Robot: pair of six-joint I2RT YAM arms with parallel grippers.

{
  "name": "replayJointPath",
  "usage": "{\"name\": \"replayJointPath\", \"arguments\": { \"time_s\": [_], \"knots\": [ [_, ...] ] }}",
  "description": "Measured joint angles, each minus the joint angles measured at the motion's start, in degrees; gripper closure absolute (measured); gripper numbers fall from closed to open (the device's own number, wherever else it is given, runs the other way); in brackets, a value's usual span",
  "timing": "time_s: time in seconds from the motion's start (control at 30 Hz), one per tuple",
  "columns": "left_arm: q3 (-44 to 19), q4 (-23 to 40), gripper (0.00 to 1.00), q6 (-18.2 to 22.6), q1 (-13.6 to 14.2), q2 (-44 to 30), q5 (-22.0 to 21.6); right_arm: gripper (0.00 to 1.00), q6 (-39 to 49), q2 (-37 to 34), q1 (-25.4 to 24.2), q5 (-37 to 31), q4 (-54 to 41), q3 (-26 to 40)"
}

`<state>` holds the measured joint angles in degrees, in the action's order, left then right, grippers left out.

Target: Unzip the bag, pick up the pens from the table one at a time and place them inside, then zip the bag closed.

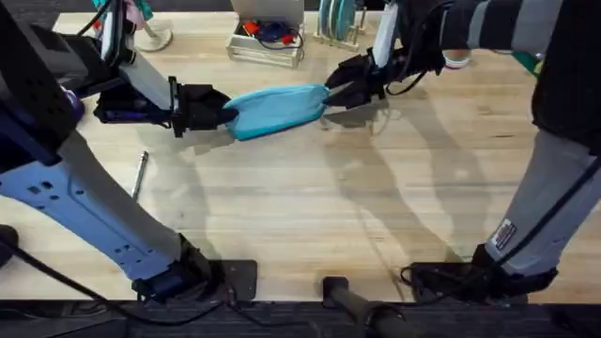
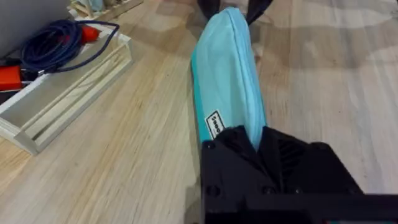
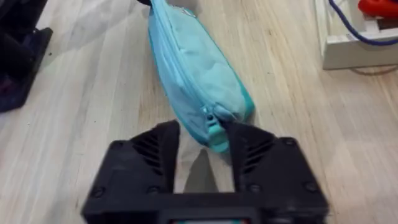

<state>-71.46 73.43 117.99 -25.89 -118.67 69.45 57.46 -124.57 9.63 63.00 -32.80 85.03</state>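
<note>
The bag (image 2: 227, 74) has its near end hidden betw. the left gripper (image 2: 261, 146) fingers; label print too small to read. A tray (image 3: 357, 37) is cut by the frame edge (cable inside incl.).

The left arm (image 1: 75, 202) wore pale blue-grey link shells dotted with small dark holes, a black cable trailing from its black base. The right arm (image 1: 549, 202) had light grey shells with a small striped label near the base (image 1: 479, 272). Both grippers (image 3: 202, 174) were matte black blocks, their jaws ribbed with diagonal grooves and small round screw holes.
</note>
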Motion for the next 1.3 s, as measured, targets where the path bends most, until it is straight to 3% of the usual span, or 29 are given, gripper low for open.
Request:
{"name": "replayJointPath", "arguments": {
  "time_s": [0.1, 0.17, 0.2, 0.67, 1.0, 1.3],
  "knots": [
    [0.0, -0.16, 0.959, 0.0, 0.0, 0.0, 0.02, 0.72, 0.04, 0.0, -0.04, 0.0, -0.03, 0.0],
    [0.0, -0.17, 0.959, 0.0, 0.0, 0.0, 0.03, 0.924, -0.01, 0.0, -0.04, 0.0, 0.04, 0.0],
    [0.0, -0.22, 0.959, 0.0, 0.0, 0.0, 0.08, 0.953, 0.07, 0.0, -0.04, 0.02, -0.02, 0.0],
    [0.0, -0.22, 0.959, 0.0, 0.0, 0.0, 0.25, 0.97, -1.25, 0.0, -0.34, -0.2, 0.02, 0.0],
    [0.0, -0.24, 0.959, 0.0, 0.07, 0.0, 0.6, 0.97, -11.6, 0.0, -0.63, -1.5, -0.27, 0.67],
    [0.0, -0.24, 0.959, 0.0, 0.22, 0.0, 1.01, 0.97, -17.67, 0.0, -0.52, -4.37, -4.19, 6.31]
  ]
}}
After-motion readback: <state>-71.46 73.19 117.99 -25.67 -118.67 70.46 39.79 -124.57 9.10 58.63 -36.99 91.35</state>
